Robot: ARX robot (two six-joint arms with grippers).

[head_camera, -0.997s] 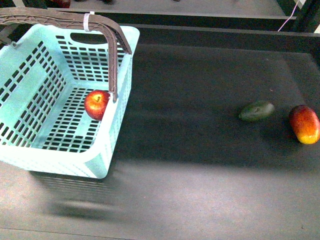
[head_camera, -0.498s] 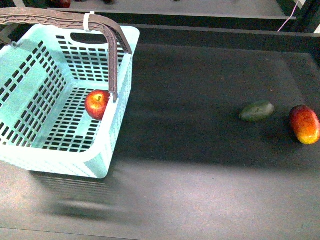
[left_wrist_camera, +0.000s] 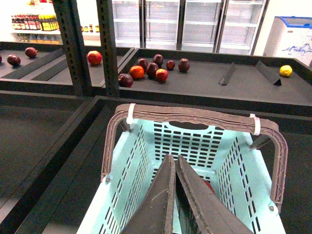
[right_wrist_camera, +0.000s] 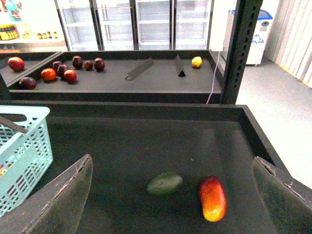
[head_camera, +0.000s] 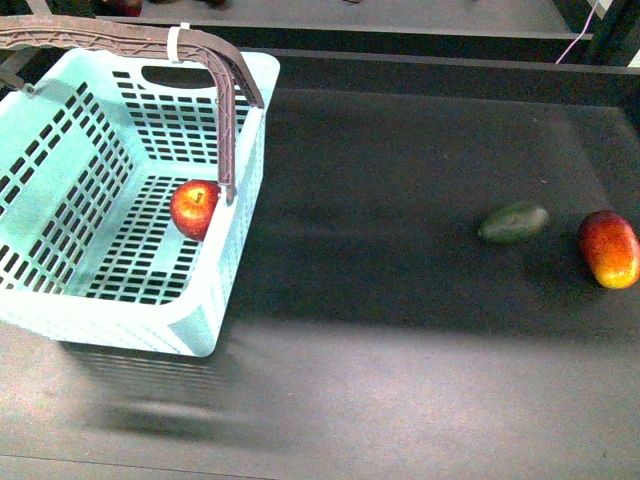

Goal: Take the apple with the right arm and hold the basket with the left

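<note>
Apple [head_camera: 195,208] sits on the basket [head_camera: 60,190] floor, by the wall under the brown handle [head_camera: 228,130]; unchanged from a second ago, so the pick looks done. Left fingers [left_wrist_camera: 170,195] pressed together above the basket, holding nothing. Right fingers [right_wrist_camera: 73,190] spread wide, empty, above avocado [right_wrist_camera: 165,183] and oval fruit [right_wrist_camera: 212,198] on the bench [head_camera: 400,350].

A green avocado [head_camera: 513,222] lies just beside a red-yellow oval fruit [head_camera: 609,248].
</note>
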